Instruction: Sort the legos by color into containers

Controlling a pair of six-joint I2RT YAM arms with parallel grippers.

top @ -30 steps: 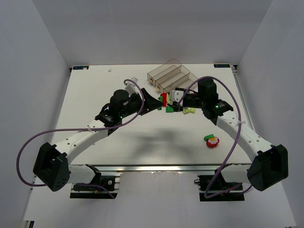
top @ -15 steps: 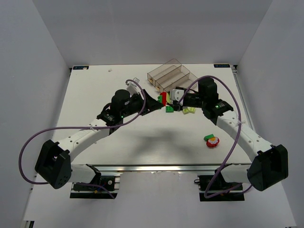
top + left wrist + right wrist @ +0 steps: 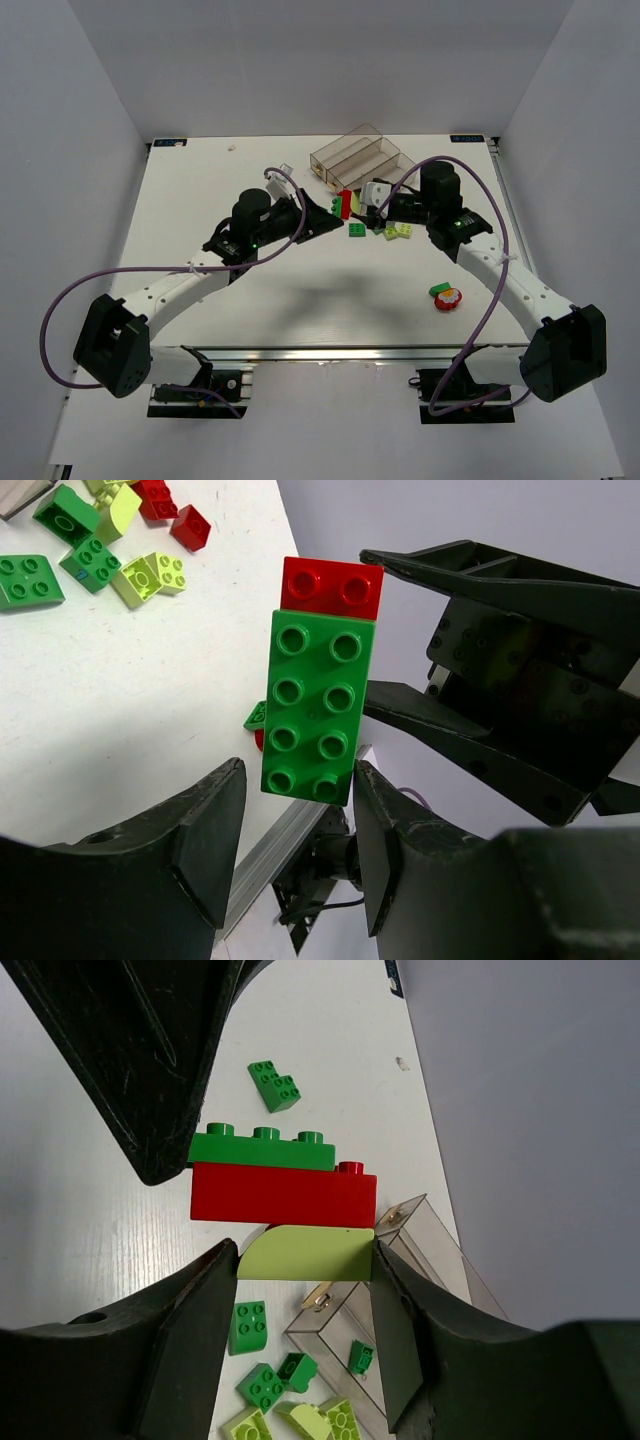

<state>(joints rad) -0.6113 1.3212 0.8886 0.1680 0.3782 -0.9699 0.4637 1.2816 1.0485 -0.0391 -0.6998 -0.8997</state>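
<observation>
Lying near the tray [image 3: 362,150], loose bricks [image 3: 357,232] neighbour the gripped stack [image 3: 315,710].

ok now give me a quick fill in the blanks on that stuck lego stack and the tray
1. The left fingers are closing on the eight-stud brick, which is ___.
2. The right fingers grip the curved brick, which is ___.
3. The middle brick stuck between those two is ___.
4. The clear tray has ___ compartments.
Missing words: green; lime; red; three
</observation>
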